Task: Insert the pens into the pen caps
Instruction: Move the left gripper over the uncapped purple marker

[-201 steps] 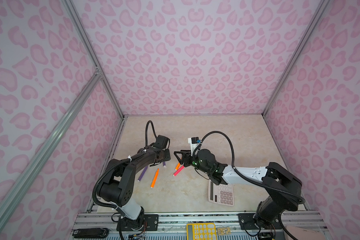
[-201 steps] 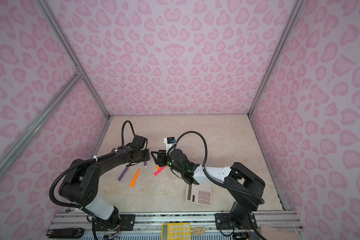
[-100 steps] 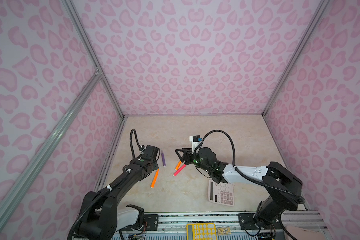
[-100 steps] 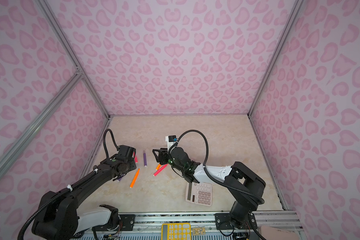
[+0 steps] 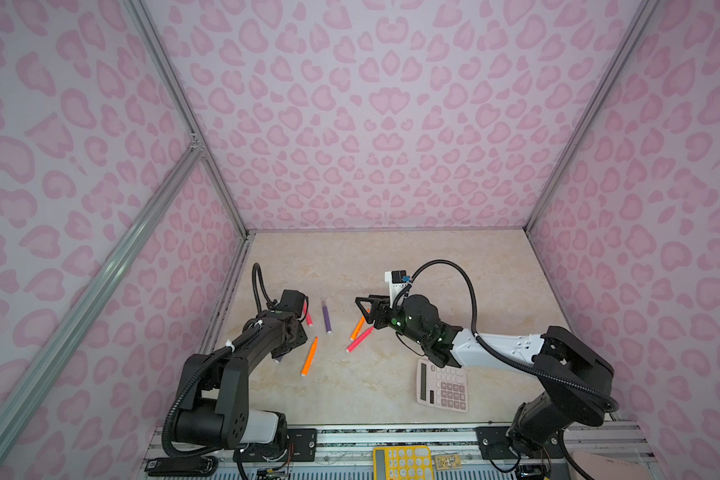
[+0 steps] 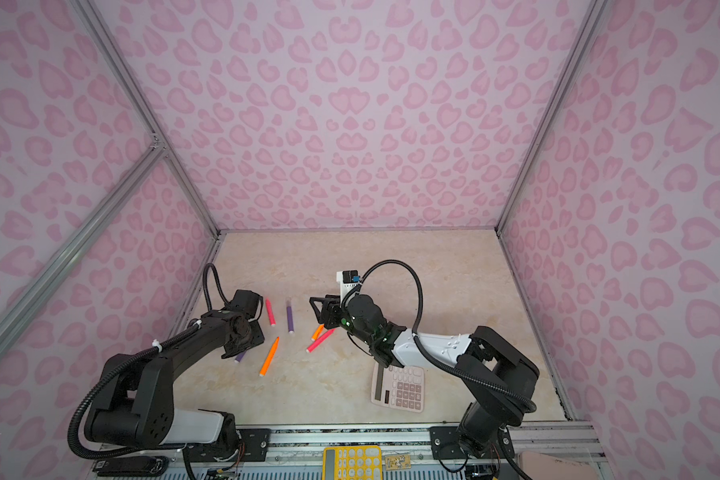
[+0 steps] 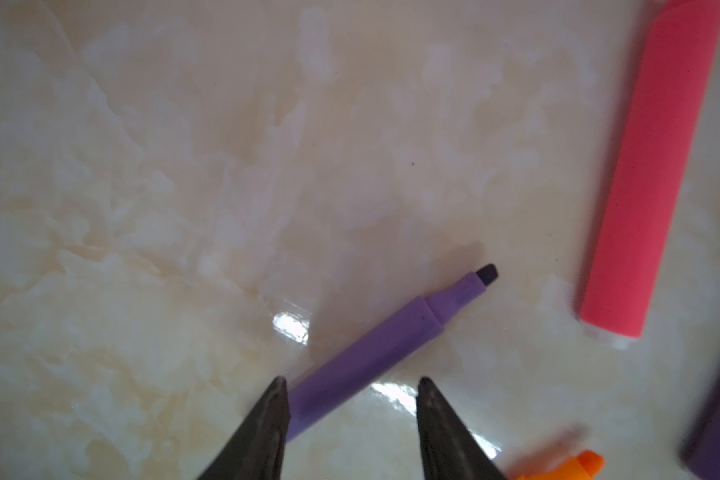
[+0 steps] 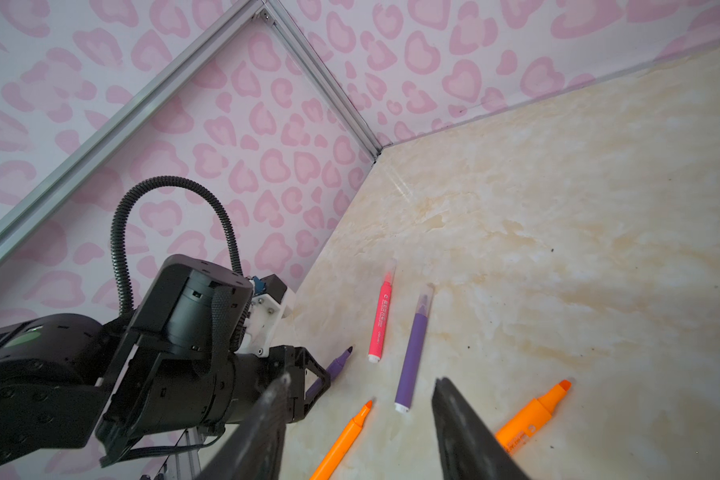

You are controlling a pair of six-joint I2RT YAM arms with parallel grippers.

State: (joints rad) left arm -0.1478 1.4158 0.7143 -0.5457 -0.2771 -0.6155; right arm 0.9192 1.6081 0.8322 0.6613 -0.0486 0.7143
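Tabletop, toward left edge: uncapped purple pen lying flat under left gripper, fingers apart, not clamped. Pink pen and capped purple pen just beside, wearing clear caps. Right gripper: fingers apart, empty, near orange pen

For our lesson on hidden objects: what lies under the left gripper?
An uncapped purple pen lies on the table under the open left gripper, seen from the left wrist. In both top views the gripper covers it, except one end poking out.
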